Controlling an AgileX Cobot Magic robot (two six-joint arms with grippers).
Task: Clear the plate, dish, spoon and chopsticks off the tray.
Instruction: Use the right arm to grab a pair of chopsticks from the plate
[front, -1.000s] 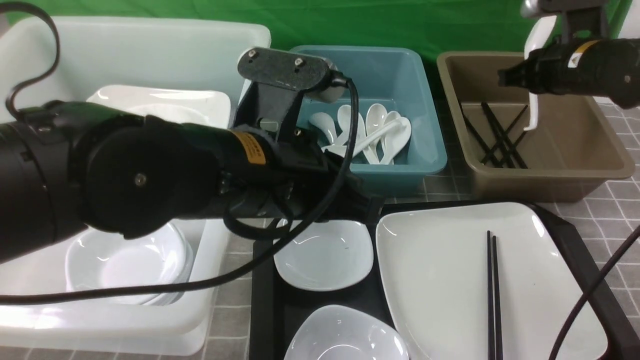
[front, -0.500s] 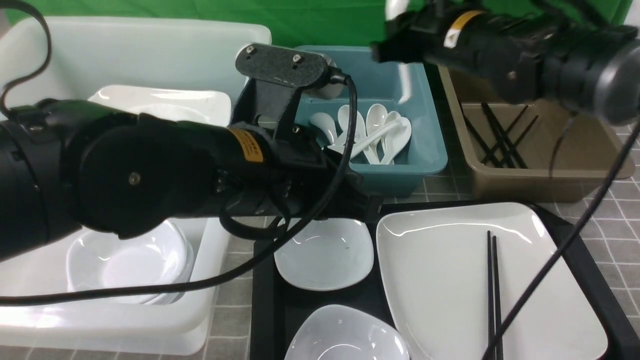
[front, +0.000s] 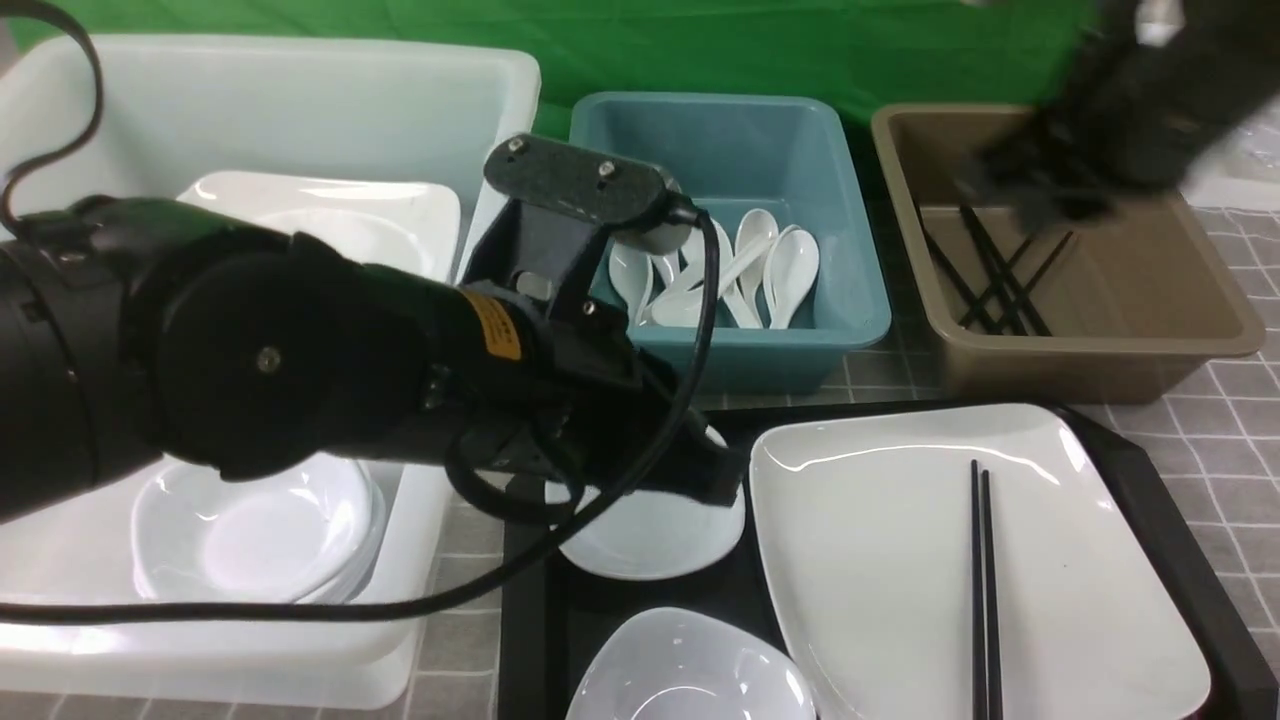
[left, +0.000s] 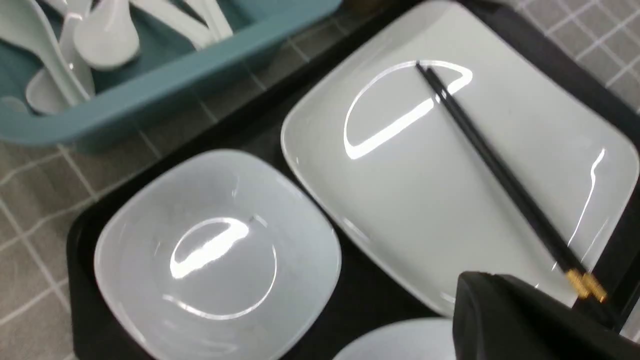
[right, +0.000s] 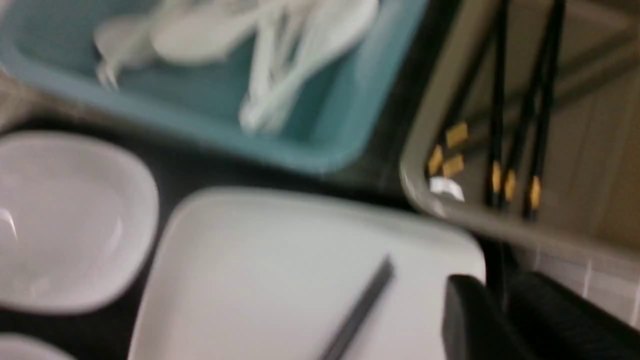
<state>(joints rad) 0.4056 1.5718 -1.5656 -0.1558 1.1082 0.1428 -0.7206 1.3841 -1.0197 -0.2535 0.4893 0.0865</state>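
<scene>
A big black rectangular plastic tray (front: 530, 650) with a raised rim is set on the grey tiled tabletop (front: 1240, 400), nearest the robot. A large glossy white rounded-square plate (front: 870, 560) is laid on the tray's right part. A pair of thin straight black chopsticks (front: 982, 600) is laid on the plate, side by side, with the gold-banded ends toward the robot. Two small greyish-white bowl-like dishes are placed on the tray's left part. The farther dish (front: 650, 540) is partly hidden by the left gripper (front: 715, 480), which is held well above it, not touching it. The nearer dish (front: 690, 670) is cut off by the lower edge of the front view. The left gripper's jaws are closed, and nothing is seen between them. Beyond the tray, glossy white soup spoons (front: 740, 270) are heaped in a teal plastic bin (front: 780, 360). More black sticks (front: 985, 275) are strewn in a brown plastic bin (front: 1100, 375). The right gripper (front: 1030, 190) is seen above that bin's left part, badly blurred, and it cannot be told whether its jaws are open or closed. A translucent white bin (front: 300, 100), holding white crockery, is placed to the left.
</scene>
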